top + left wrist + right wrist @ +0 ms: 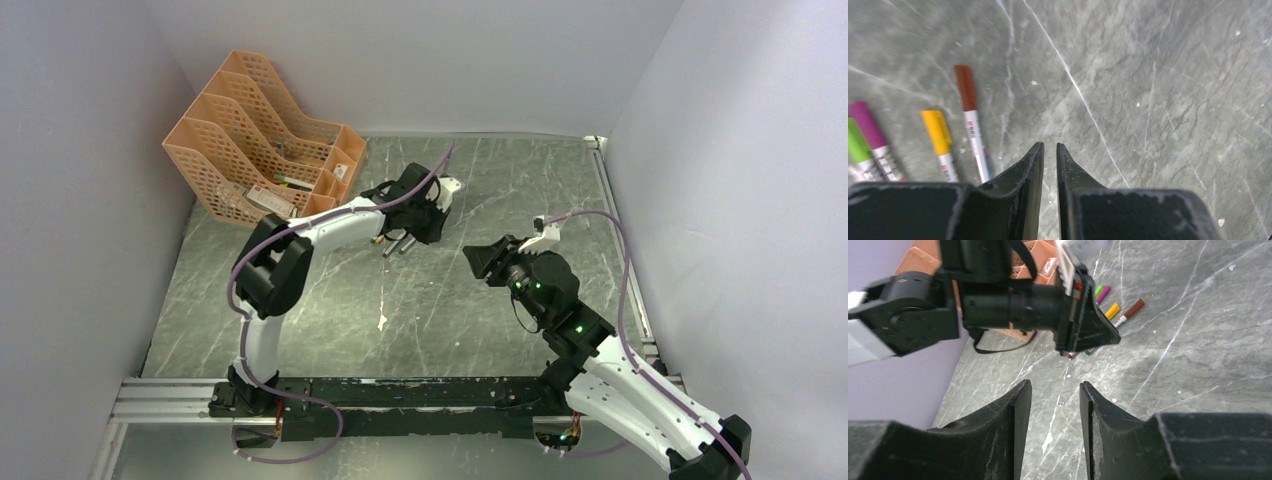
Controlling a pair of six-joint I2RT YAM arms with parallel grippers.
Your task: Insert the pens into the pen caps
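Note:
Four pens lie side by side on the grey marbled table, each a white barrel with a coloured cap on its end. In the left wrist view they are the brown-capped pen [970, 117], the yellow-capped pen [939, 140], the magenta-capped pen [870, 132] and the green-capped pen [857, 150]. No loose cap shows. My left gripper [1050, 145] hovers just right of the brown pen, jaws nearly together and empty. The right wrist view shows the pens [1118, 307] behind the left gripper [1088, 332]. My right gripper [1054, 383] is open and empty, and points at the left one.
An orange mesh file organiser [265, 140] stands at the back left with small items in it. A white patch of the marbling shows on the table between the arms. Grey walls close in the left, back and right.

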